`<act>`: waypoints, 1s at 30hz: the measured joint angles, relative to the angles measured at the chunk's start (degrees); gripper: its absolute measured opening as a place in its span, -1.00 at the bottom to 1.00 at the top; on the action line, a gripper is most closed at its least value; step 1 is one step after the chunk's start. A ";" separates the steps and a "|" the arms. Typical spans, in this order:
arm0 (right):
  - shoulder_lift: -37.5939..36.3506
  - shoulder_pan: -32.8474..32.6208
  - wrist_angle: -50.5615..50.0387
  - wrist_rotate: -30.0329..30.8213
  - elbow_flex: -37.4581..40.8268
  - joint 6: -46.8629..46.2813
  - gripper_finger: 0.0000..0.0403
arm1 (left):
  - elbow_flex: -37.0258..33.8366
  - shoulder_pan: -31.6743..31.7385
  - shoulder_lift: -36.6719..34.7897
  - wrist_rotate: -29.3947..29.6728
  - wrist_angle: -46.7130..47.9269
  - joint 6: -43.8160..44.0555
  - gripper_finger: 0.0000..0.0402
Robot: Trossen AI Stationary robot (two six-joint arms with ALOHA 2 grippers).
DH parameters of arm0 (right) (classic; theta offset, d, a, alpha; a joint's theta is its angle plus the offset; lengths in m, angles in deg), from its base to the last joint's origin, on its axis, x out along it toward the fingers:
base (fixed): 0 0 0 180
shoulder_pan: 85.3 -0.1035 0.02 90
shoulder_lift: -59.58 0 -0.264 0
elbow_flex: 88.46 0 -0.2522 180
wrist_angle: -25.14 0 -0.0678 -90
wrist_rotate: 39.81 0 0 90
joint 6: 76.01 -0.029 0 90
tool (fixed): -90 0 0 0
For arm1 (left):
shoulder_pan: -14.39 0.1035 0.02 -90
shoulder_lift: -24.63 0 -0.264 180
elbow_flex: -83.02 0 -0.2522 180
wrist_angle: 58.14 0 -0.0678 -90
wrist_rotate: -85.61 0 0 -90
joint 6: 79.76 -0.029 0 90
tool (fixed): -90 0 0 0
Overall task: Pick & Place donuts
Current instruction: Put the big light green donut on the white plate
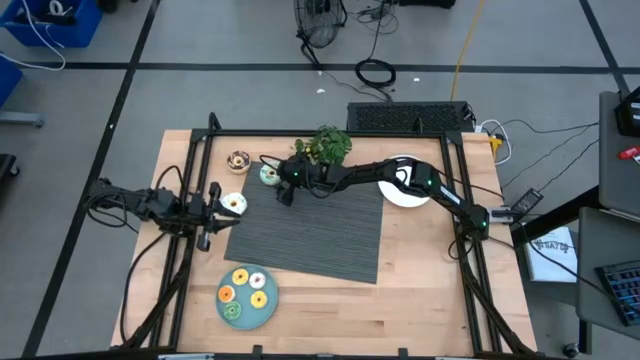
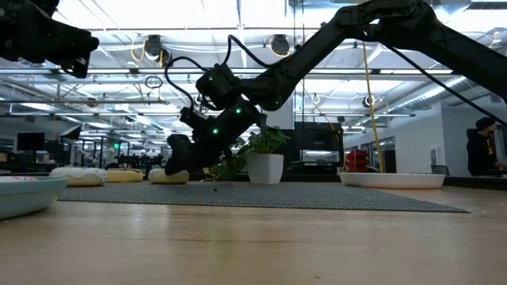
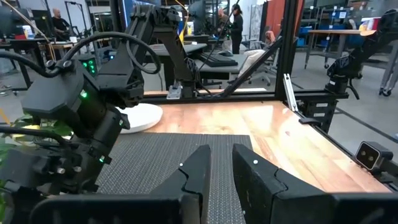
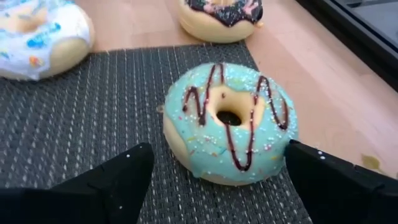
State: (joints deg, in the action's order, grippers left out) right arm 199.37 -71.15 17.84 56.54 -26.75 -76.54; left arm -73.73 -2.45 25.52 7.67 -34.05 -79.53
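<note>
Two arms share the table. Right gripper (image 4: 217, 171) reaches to the far left corner of the grey mat (image 1: 310, 235), jaws spread wide either side of a teal donut (image 4: 230, 121) with brown drizzle that lies on the mat; no finger touches it. Just beyond it sit a white donut (image 4: 37, 34) at the mat's edge and a brown donut (image 4: 221, 15) on bare wood. Left gripper (image 3: 221, 171) hovers at the mat's left edge, jaws nearly closed and holding nothing. Five donuts lie on the teal plate (image 1: 247, 312) at the near left. White plate (image 1: 400, 195) sits far right.
</note>
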 joint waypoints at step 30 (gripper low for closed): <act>-0.29 -1.29 0.86 2.65 0.03 0.88 -0.88 | 0.00 0.00 0.01 0.00 0.09 0.02 -0.65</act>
State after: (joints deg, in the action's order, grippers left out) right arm 199.08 -72.44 18.70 59.19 -26.72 -75.67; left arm -73.73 -2.45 25.53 7.67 -33.97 -79.51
